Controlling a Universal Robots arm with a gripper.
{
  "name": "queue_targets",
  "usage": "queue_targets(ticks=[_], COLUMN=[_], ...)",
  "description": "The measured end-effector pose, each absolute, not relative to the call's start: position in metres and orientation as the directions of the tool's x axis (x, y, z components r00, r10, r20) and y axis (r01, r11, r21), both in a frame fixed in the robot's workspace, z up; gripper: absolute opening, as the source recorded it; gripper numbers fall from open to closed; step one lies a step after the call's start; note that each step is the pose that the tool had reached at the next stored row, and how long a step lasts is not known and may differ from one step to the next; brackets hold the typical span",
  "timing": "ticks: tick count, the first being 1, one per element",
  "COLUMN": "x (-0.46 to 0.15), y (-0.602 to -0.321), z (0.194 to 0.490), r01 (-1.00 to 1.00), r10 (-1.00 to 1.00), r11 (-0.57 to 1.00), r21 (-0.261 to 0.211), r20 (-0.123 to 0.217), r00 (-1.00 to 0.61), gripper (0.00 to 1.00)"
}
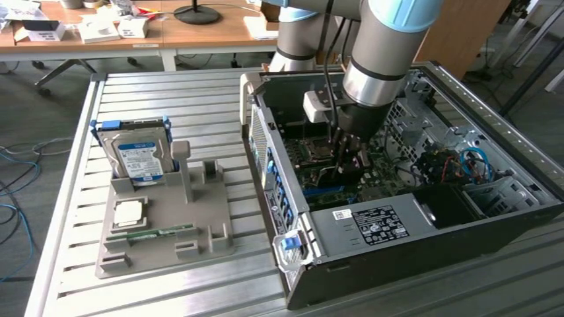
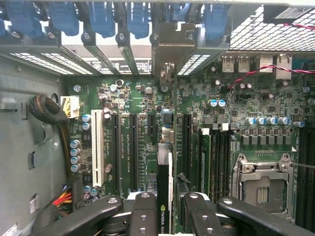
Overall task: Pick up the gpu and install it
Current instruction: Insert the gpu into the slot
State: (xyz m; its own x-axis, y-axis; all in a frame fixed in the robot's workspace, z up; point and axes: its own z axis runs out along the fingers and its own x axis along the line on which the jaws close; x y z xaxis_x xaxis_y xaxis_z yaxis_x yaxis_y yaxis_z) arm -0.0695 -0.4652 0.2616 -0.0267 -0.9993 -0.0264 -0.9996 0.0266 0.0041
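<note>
Inside the open black computer case (image 1: pixel 423 218), the black fingers (image 2: pixel 170 206) were clamped on the thin dark flat gpu (image 2: pixel 164 196), standing edge-down over the green motherboard (image 2: pixel 142 98).

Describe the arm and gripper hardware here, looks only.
The arm is silver-grey tubing with light blue joint caps and a black band near the wrist. A white box is mounted at the wrist, with black cables running down. The gripper has black fingers with round bolt holes.

Inside the open black computer case (image 1: pixel 414 218), green motherboard (image 2: pixel 142 113) slots lie free; blue slot latches (image 2: pixel 103 19) and bundled cables (image 1: pixel 458 165) crowd the edges.
</note>
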Motion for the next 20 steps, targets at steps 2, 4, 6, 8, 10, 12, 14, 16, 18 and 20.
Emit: queue_targets(ticks=[2,4,6,8,10,12,14,16,18,20], x=[-0.0695,-0.0697,-0.0703,-0.0704,-0.0703,-0.0705,-0.0709,-0.0712,-0.0715,-0.0715], y=[-0.4652,-0.4652,-0.4651,-0.4652,-0.4652,-0.4652,-0.4651,-0.4651,-0.4651,-0.4651], z=[0.2616,0.2616,0.2615,0.2616,0.2615,0.2615,0.2614,0.2615,0.2612,0.2609], r01=[-1.000,-1.000,-1.000,-1.000,-1.000,-1.000,-1.000,-1.000,-1.000,-1.000], r10=[-0.999,-0.999,-0.999,-0.999,-0.999,-0.999,-0.999,-0.999,-0.999,-0.999], r11=[0.027,0.027,0.027,0.027,0.027,0.027,0.027,0.026,0.026,0.026], r21=[0.004,0.004,0.004,0.004,0.004,0.004,0.004,0.004,0.004,0.004], r20=[-0.026,-0.026,-0.026,-0.026,-0.026,-0.026,-0.026,-0.026,-0.026,-0.026], r00=[-0.027,-0.027,-0.027,-0.027,-0.027,-0.027,-0.027,-0.027,-0.027,-0.027], gripper=[0.26,0.26,0.26,0.26,0.26,0.26,0.26,0.26,0.26,0.26])
